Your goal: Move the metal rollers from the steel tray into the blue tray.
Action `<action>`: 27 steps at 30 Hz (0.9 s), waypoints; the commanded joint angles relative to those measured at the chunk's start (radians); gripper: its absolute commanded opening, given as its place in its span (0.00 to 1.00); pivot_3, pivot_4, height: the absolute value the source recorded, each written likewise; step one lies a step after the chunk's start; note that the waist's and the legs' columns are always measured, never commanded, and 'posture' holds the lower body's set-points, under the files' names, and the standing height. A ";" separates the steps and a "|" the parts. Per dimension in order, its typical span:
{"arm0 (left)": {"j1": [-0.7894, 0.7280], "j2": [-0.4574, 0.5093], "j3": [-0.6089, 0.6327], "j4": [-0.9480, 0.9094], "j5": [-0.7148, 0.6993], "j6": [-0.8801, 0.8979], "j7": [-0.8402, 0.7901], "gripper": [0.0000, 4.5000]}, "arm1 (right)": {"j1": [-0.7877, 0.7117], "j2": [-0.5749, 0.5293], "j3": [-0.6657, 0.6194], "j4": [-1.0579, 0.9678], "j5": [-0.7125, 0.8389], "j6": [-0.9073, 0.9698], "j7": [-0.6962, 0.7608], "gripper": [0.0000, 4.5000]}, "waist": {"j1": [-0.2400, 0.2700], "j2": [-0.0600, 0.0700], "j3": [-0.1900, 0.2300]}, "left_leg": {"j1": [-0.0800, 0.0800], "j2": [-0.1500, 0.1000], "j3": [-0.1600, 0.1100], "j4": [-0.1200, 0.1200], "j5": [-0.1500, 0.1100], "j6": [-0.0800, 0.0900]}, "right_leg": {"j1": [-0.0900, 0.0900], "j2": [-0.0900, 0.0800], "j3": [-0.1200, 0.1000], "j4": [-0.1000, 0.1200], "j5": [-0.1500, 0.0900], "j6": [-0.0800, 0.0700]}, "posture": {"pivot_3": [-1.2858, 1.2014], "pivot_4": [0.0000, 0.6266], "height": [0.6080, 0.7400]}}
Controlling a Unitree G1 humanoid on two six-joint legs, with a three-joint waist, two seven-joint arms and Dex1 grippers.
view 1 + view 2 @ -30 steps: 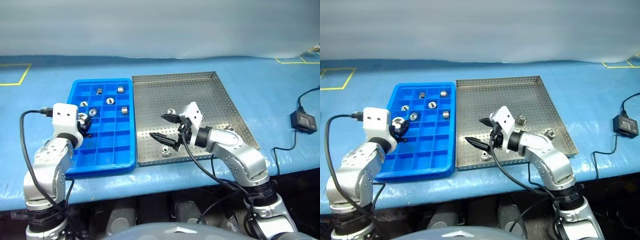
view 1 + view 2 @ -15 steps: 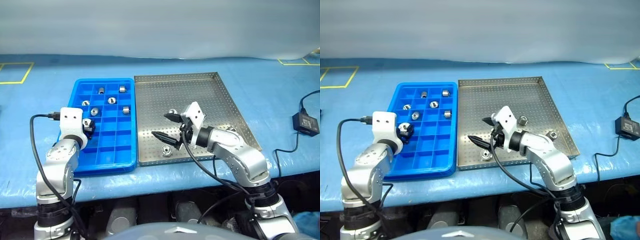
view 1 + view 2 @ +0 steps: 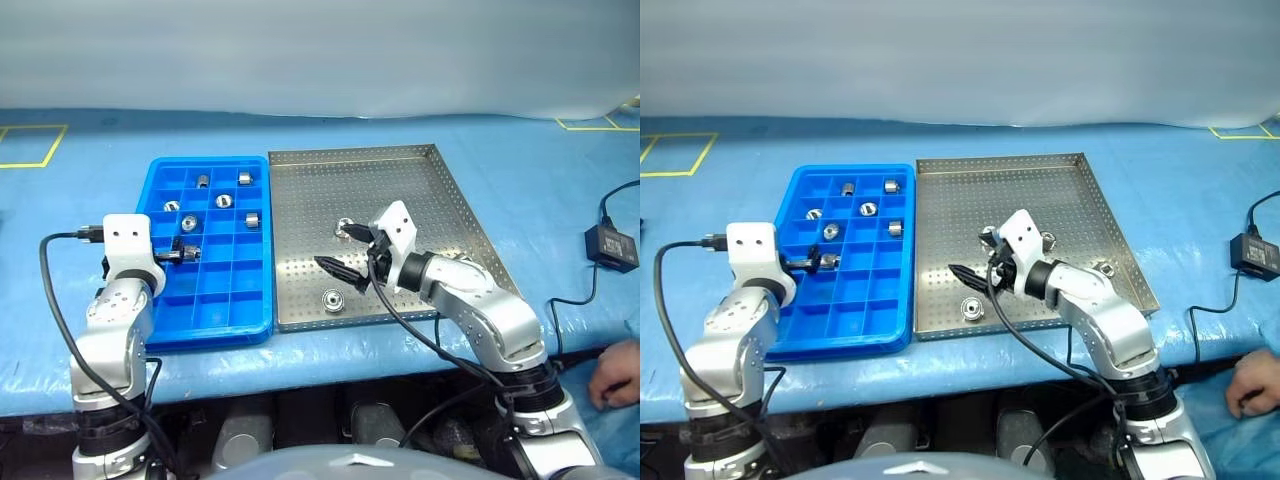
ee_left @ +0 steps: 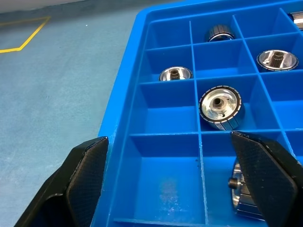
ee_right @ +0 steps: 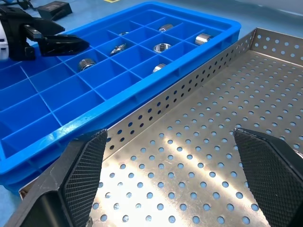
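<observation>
Left gripper (image 3: 180,254) jaws spread wide, empty, over the blue tray (image 3: 215,312) by its left edge; one roller (image 4: 220,106) sits in the cell just ahead, another looks dropped in the cell beside it. Right gripper (image 3: 345,255) jaws also wide, empty, above the steel tray (image 3: 440,210). Metal rollers (image 3: 332,299) remain near its front edge; seven in blue cells.

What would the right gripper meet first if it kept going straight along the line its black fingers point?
Probably the perforated side wall of the grey steel tray, then the bright blue compartment tray just beyond it. The open right gripper points across bare perforated floor toward that wall; depth is uncertain.
</observation>
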 commanded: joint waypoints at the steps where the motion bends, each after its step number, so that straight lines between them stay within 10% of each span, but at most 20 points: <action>1: -0.029 -0.021 -0.034 -0.059 -0.055 -0.055 -0.062 1.00 | -0.011 -0.007 -0.017 -0.032 -0.007 0.002 -0.009 1.00 | 0.000 0.000 0.000 | 0.000 0.000 0.000 0.000 0.000 0.000 | 0.000 0.000 0.000 0.000 0.000 0.000 | 0.53 0.24 1.00; 10: -0.128 0.001 -0.300 -0.056 -0.250 -0.113 -0.396 1.00 | 0.057 -0.109 -0.019 -0.146 -0.033 0.024 0.006 1.00 | -0.010 0.000 0.000 | -0.001 -0.002 0.000 0.000 -0.001 0.001 | 0.000 -0.003 -0.001 -0.001 0.000 0.000 | 0.50 0.24 1.00; 27: -0.274 0.140 -0.652 0.209 -0.161 -0.084 -0.615 1.00 | 0.221 -0.134 -0.114 -0.279 -0.064 0.069 -0.122 1.00 | -0.103 0.000 0.000 | -0.001 0.000 0.001 0.000 -0.001 0.001 | -0.001 0.002 0.003 0.000 -0.003 0.004 | 0.43 0.24 1.00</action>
